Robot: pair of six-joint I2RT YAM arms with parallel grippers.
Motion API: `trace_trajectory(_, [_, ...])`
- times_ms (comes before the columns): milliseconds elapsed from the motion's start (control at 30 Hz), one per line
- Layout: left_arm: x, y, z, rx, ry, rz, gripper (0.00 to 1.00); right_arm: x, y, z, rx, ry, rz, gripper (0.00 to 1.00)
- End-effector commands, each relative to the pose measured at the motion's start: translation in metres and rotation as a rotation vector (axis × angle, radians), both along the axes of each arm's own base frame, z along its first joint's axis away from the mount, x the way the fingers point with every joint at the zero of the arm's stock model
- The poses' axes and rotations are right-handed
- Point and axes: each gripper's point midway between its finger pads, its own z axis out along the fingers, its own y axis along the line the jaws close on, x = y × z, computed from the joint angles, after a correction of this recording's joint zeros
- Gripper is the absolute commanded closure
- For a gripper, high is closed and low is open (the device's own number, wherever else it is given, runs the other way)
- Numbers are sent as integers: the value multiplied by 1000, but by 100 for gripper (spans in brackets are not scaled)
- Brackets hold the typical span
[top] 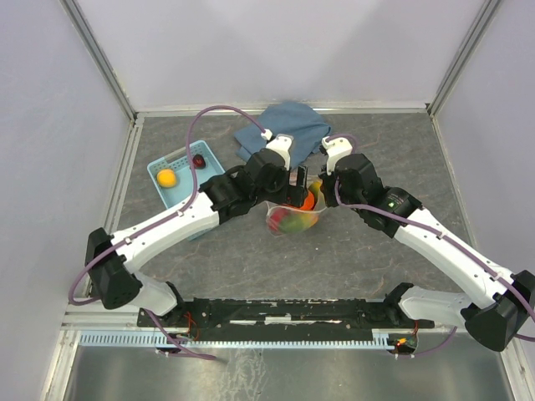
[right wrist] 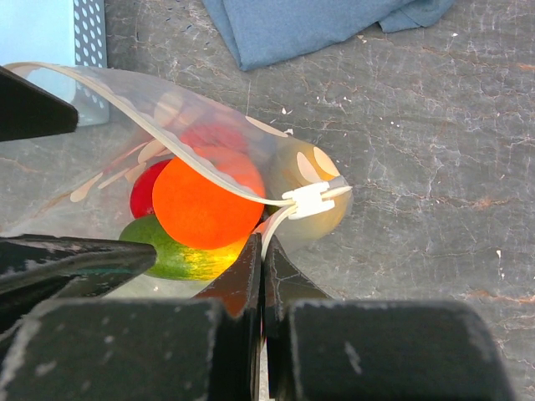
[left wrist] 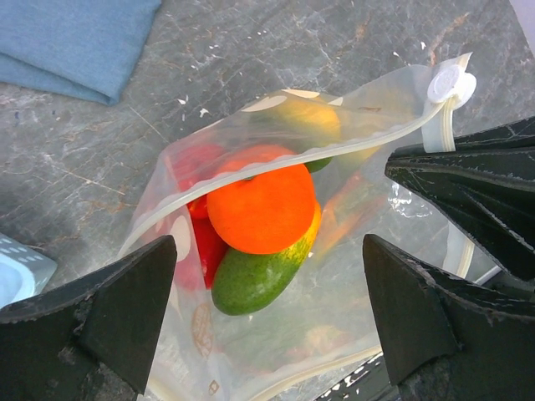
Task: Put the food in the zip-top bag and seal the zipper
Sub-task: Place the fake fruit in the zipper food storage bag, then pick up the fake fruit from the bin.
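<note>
Grey table [top: 359, 267], top view: we see both arms reach in and meet over its middle.
Top view, zip-top bag [top: 280, 219]: it sits between the two grippers near mid-table, with food [top: 292, 221] in red, orange and green showing through the plastic.
Top view, left gripper [top: 294, 180]: at the bag's far left side; we cannot tell from here how its jaws stand.
Top view, right gripper [top: 320, 180]: at the bag's far right side, also too small to judge.
Top view, basket [top: 159, 171]: light blue, left of the bag and apart from it, holding a yellow fruit [top: 166, 177] and a dark red fruit [top: 199, 160].
Top view, cloth [top: 284, 124]: folded blue, just beyond the grippers.
Left wrist, left gripper [left wrist: 269, 246]: jaws spread wide, one finger [left wrist: 100, 317] on each side of the bag, gripping nothing.
Left wrist, zipper [left wrist: 334, 149]: parted, so the mouth gapes; a white slider [left wrist: 450, 83] sits at its right end.
Left wrist, food: an orange fruit [left wrist: 261, 209] rests on a green fruit [left wrist: 251, 284], with a red fruit [left wrist: 201, 242] to their left, all inside the bag.
Left wrist, right gripper [left wrist: 401, 167]: dark, at the bag's edge just below the slider.
Right wrist, right gripper [right wrist: 263, 251]: fingers pressed together, pinching the bag's edge just below the slider [right wrist: 311, 200].
Right wrist, food: the orange fruit [right wrist: 201, 209], green fruit [right wrist: 171, 255] and red fruit [right wrist: 142, 196] sit inside, under the arched zipper [right wrist: 180, 154].
Right wrist, cloth [right wrist: 309, 25] and basket [right wrist: 50, 33]: beyond the bag, at the top edge.
</note>
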Motion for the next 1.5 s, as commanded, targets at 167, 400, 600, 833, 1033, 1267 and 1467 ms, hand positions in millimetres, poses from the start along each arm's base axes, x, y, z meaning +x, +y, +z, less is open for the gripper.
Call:
trace_trajectory(167, [17,49,63,-31,-156,167,0,5,3,19,51,-57,-5,98])
trace_trajectory(400, [34,99,66,-55,-146,291,0,6,2,22,56,-75,-11,98])
trace_trajectory(600, [59,158,47,-17,-106,461,1,7,2,22,54,-84,-10,98])
trace_trajectory(833, [91,227,3,65,-21,671,0,8,0,18,44,-94,-10,98])
trace_trajectory(1033, [117,274,-26,142,35,811,1,7,0,17,55,-110,-1,98])
trace_trajectory(1267, [143,315,-60,247,118,904,0,5,0,18,59,-124,12,98])
trace_trajectory(1467, [157,346,-85,367,178,951,2,2,1,21,76,-135,23,98])
